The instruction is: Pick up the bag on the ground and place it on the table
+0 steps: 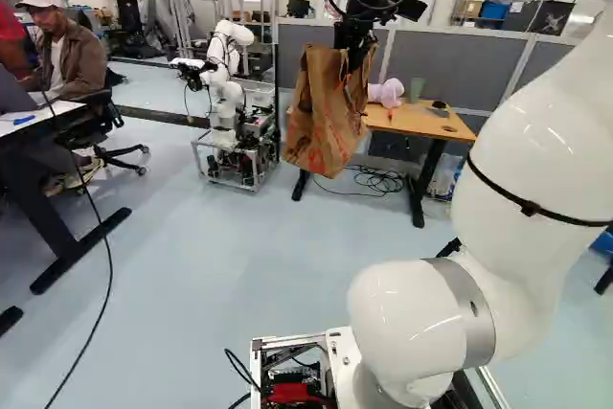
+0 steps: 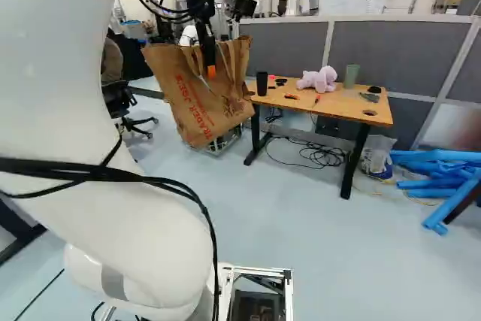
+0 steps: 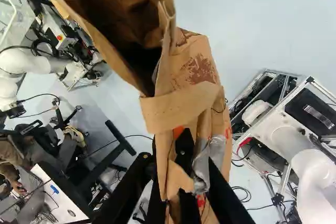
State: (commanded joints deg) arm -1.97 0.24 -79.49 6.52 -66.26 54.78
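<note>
One brown paper bag (image 2: pixel 192 107), jaws (image 2: pixel 210 71) pinched nearly closed on its upper paper: we need its base above the tabletop (image 2: pixel 338 110) edge before crossing.

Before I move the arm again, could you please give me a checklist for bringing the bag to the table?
1. Fingers shut on the paper bag: ok.
2. Bag lifted off the floor: ok.
3. Bag hanging upright: not ok, it tilts.
4. Bag above the table: not ok, it hangs left of it in the right base view.
5. Table top free: not ok, a pink toy and a green cup are there.
6. Bag empty inside: cannot tell.
</note>
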